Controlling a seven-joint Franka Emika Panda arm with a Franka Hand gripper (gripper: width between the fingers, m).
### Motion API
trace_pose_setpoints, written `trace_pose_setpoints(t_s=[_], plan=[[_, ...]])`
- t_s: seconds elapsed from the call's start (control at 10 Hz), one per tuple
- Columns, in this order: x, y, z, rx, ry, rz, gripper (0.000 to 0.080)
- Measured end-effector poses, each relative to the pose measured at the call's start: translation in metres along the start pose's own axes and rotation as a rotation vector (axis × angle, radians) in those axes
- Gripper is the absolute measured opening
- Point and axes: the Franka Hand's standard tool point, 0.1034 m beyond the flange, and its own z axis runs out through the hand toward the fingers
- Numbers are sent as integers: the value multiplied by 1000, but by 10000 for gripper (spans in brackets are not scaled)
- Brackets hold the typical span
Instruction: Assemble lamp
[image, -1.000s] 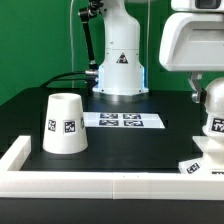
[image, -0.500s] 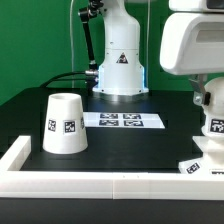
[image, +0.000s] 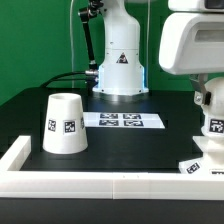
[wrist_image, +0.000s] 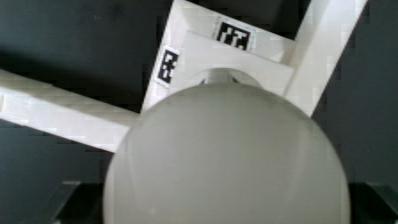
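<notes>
Hand (image: 204, 90): upper right of the exterior view, just above the bulb. Its fingers are clamped on the bulb.
Bulb (image: 214, 112): at the right edge, with one square tag. It fills the wrist view (wrist_image: 222, 150).
Base (image: 200, 165): lower right, tagged.
Shade (image: 65, 123): on the left of the bench (image: 120, 150), wide end down, three tags.
Pedestal (image: 120, 60): triangle mark, no words you can read.

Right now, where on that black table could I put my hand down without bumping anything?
The bare black table between the tapered white plastic shade, the flat white marker board and the white front rail is free. The exterior view's right is crowded: round white bulb and low square white base.
</notes>
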Motion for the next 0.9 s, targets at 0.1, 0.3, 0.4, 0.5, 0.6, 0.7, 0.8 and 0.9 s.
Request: trace_pose_setpoints(t_s=[0.1, 0.3, 0.4, 0.5, 0.6, 0.7, 0.8, 0.9], plan=[[0, 0, -1, -1, 2, 158, 576], [0, 0, -2, -3, 2, 387, 577], [-1, 1, -2, -4, -2, 511, 577], [-1, 2, -2, -5, -4, 634, 577], [-2, 3, -1, -7, -8, 737, 577], [-3, 4, 0, -9, -13, 799, 577], [-4, 5, 0, -10, -14, 875, 577], [-4, 5, 1, -11, -15, 934, 577]])
